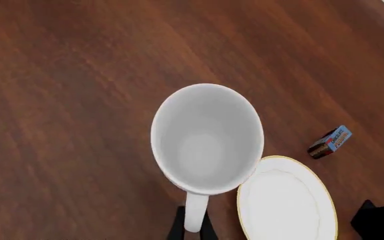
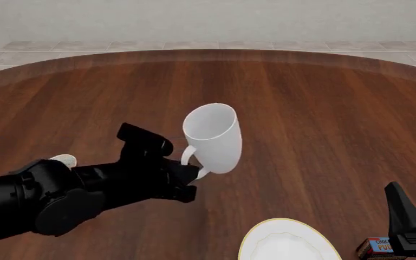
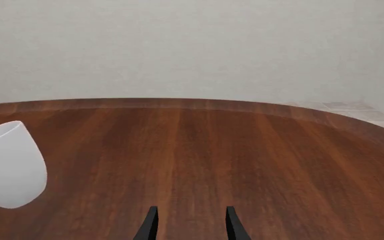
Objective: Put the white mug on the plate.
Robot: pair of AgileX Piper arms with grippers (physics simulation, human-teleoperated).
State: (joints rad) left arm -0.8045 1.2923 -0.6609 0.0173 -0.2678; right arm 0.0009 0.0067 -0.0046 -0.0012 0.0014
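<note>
The white mug hangs tilted above the table's middle, and my left gripper is shut on its loop handle. In the left wrist view I look down into the mug, with its handle between the fingers of the left gripper. The plate, white with a thin gold rim, lies at the near edge, to the right of and below the mug; it also appears beside the mug as the plate. My right gripper is open with nothing in it, at the near right. The mug is far off to its left.
A small blue and brown box lies on the table next to the plate, close to the right gripper; the left wrist view shows the box too. The round wooden table stretches to a pale wall behind.
</note>
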